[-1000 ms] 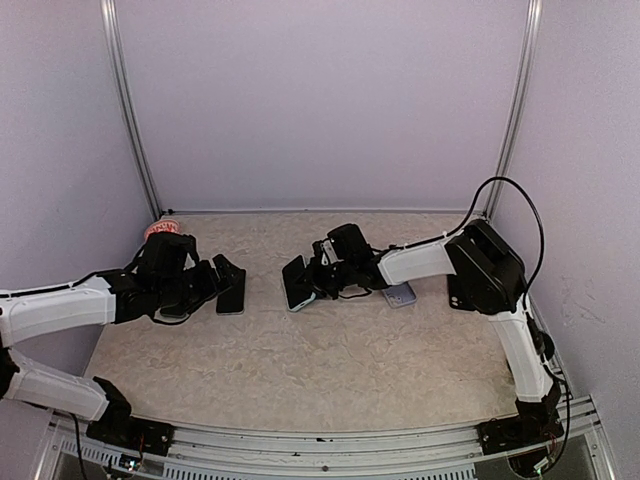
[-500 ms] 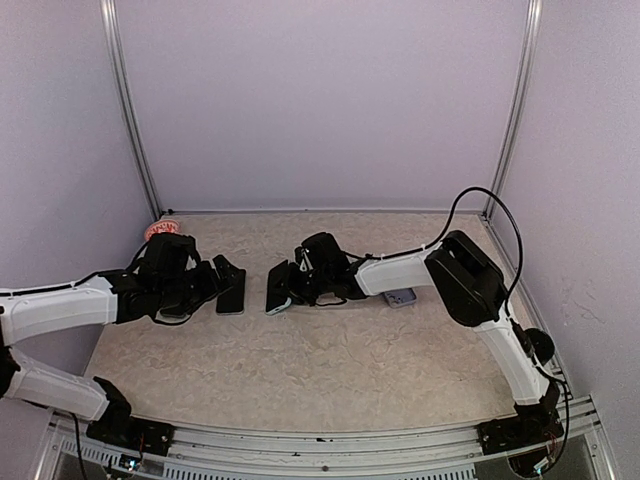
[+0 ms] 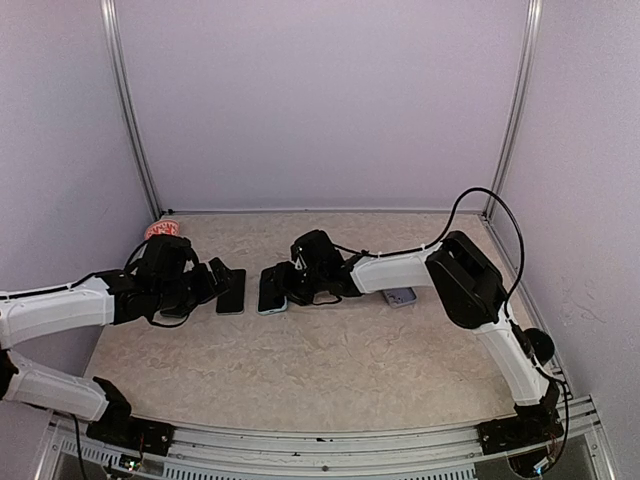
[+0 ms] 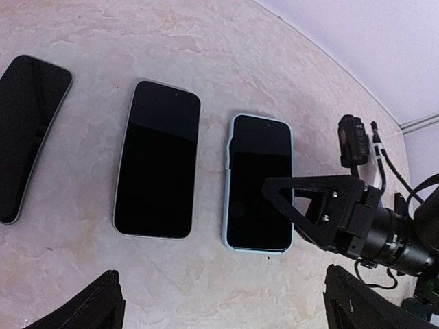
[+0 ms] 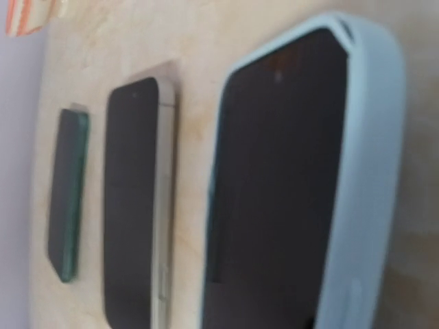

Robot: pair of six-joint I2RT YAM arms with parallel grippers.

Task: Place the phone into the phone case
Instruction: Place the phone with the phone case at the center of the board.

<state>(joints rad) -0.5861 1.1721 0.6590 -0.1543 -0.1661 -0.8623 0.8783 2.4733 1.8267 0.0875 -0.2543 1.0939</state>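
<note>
The phone (image 4: pixel 257 185) is sitting inside the light blue phone case (image 5: pixel 370 178), screen up and flat on the table (image 3: pixel 320 360). It's just beside a bare silver-edged phone (image 4: pixel 156 161), on that bare phone's right-arm side, lined up with it but not touching. On the bare phone's other side there's 1 more dark phone (image 4: pixel 27 130), also flat and tilted a bit off the line.

The right gripper (image 3: pixel 287 283) is low over the cased phone, at the corner farthest from the bare phone. Only 1 of its 2 fingers shows, lying across that corner, so there's no telling whether the jaws are apart or pinching anything.

The left gripper (image 4: pixel 226 305) hangs off the short end of the bare phone, with its 2 fingers spread wide and nothing between them. A red-and-white cup (image 3: pixel 160 229) sits well past the dark phone, away from the bare phone.
</note>
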